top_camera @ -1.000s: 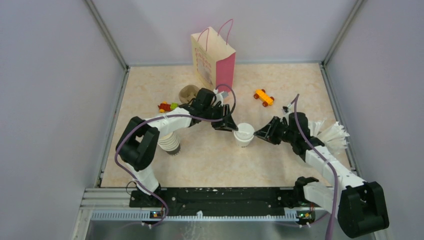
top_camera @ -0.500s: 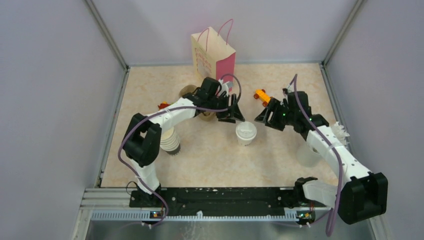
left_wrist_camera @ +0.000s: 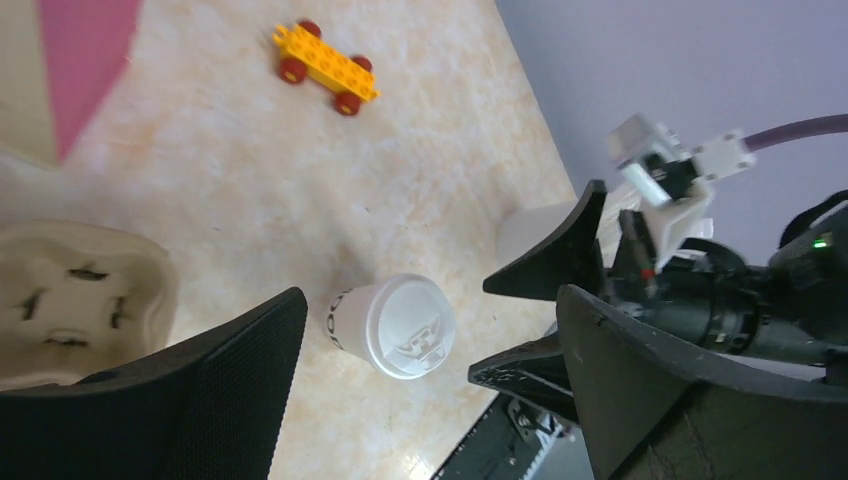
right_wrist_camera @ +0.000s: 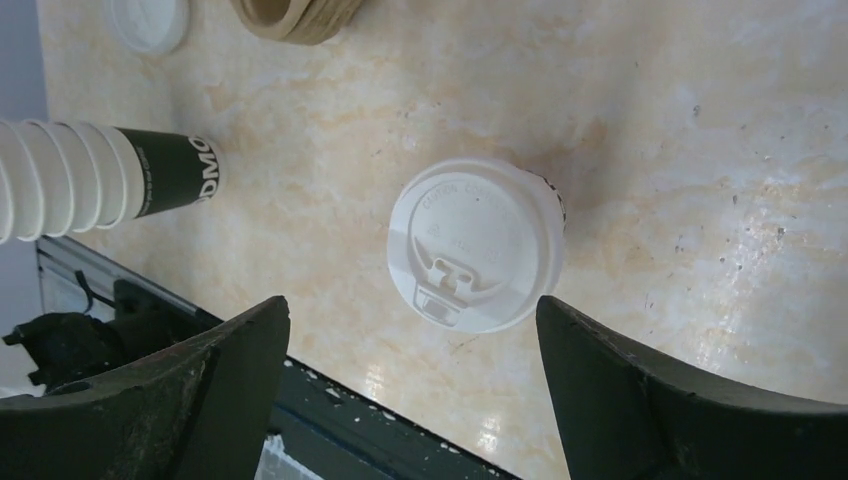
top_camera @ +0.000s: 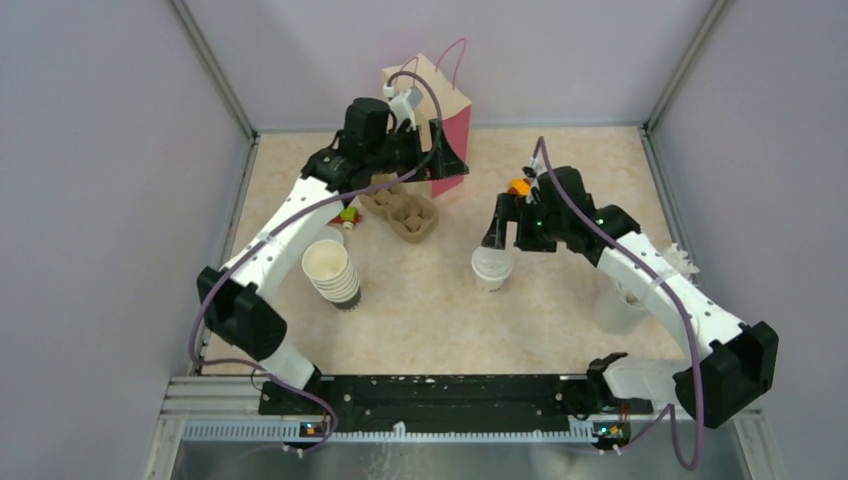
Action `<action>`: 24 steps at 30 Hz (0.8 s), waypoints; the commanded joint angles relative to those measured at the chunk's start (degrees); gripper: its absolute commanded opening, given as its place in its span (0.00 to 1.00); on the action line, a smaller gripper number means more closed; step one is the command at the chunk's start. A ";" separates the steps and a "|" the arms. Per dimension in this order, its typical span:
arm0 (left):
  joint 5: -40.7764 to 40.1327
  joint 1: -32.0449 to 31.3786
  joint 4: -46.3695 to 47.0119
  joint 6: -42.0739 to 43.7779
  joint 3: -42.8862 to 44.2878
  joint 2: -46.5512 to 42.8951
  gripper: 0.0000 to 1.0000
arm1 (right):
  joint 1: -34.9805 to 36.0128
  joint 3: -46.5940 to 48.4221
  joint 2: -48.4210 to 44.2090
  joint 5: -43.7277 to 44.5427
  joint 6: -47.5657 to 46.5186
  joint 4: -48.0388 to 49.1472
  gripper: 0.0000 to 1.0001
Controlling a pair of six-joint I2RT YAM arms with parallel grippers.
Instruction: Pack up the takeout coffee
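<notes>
White-lidded takeout coffee (top_camera: 491, 265) upright near the middle of the marbled worktop (top_camera: 420, 320), seen from above, touched by neither arm. Left hand (top_camera: 445, 165) raised beside the cream-and-pink paper bag (top_camera: 415, 90), fingers apart. Right hand (top_camera: 500, 238) just above the cup, spread wide.

From the left wrist: cup well below, between parted fingers; yellow toy car (left_wrist_camera: 325, 68) beyond.

From the right wrist: lid between spread fingers, untouched.

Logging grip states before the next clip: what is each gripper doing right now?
Left gripper: open, holding nothing.
Right gripper: open above the takeout coffee, not gripping it.
</notes>
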 commanded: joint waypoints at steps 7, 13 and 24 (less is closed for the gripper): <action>-22.48 -0.41 -4.44 7.77 -4.98 -22.58 0.99 | 11.53 12.93 9.44 19.37 -3.59 -10.72 0.95; -27.28 -0.36 -3.76 7.78 -10.45 -28.93 0.99 | 14.81 17.41 15.66 23.08 -2.76 -13.66 0.96; -31.83 -0.40 -4.65 11.49 -10.68 -31.16 0.99 | 19.16 17.28 20.34 28.54 0.92 -16.97 0.96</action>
